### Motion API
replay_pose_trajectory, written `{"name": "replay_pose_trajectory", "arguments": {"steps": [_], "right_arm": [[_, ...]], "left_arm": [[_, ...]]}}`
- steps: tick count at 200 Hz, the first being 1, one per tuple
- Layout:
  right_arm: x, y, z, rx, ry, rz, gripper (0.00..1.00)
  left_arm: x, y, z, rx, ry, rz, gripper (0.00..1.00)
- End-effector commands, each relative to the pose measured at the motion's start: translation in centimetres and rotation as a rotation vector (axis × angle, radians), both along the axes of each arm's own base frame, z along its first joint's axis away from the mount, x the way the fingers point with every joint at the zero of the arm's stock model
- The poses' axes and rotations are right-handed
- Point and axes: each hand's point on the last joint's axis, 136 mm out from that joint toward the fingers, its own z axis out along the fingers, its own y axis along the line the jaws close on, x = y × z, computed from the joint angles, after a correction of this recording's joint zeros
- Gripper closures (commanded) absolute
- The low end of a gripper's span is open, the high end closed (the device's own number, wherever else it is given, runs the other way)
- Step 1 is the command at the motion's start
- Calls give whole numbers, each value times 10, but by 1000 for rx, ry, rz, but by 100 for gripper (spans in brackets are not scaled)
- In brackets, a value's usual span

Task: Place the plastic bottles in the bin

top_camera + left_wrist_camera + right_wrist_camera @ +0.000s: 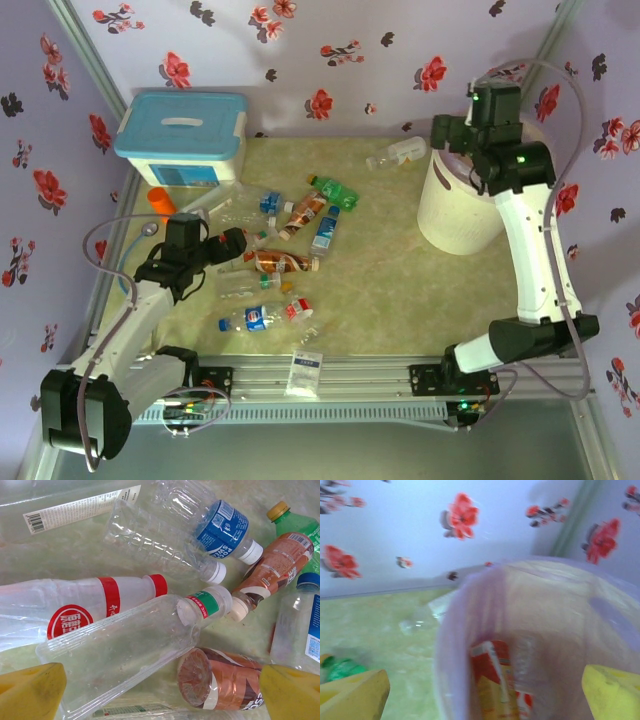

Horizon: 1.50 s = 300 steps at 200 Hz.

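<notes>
Looking down, you have the table (390,275) with the bin (450,215) standing at its right side, and the box (183,135) far left of the bin, at the back. Most bottles (285,260) lie scattered in a loose heap well left of the bin. A lone bottle (395,153) lies just left of the bin, toward the back wall. Your right gripper (482,695) hangs over the bin's mouth, jaws spread wide and holding nothing. Inside the bin a red-and-yellow label (490,680) shows, too blurred to name. Your left gripper (160,695) sits well left of the bin at the heap's edge, jaws wide apart and empty. A clear bottle (125,650) and a brown bottle (220,685) lie on the table in the gap ahead of its fingers.
</notes>
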Motion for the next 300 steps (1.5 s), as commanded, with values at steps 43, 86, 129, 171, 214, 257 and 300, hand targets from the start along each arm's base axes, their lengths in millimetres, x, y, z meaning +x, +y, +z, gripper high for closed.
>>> {"name": "replay_pose_trajectory", "arguments": {"steps": [43,86,129,171,214,257,300], "right_arm": [[22,127,-3,5,-50,186,2],[77,165,-67,-69,62,170,1],[152,157,-142,99,61,-139,1],[206,131,-197,194,-14,-378,1],[232,101,-250,313,-12,-532,1],[252,91,-291,414,40,-538,1],[261,86,-330,472,114,-531,1]], "left_arm": [[4,-9,1,-45,-16,-4,1],[-1,-8,8,-40,-32,-13,1],[5,-11,7,-83,-46,4,1],[3,-14,14,-90,-65,-13,1],[2,-13,19,-90,-80,-15,1],[7,-15,18,-94,-83,-17,1],[11,-17,13,-85,-61,-26,1]]}}
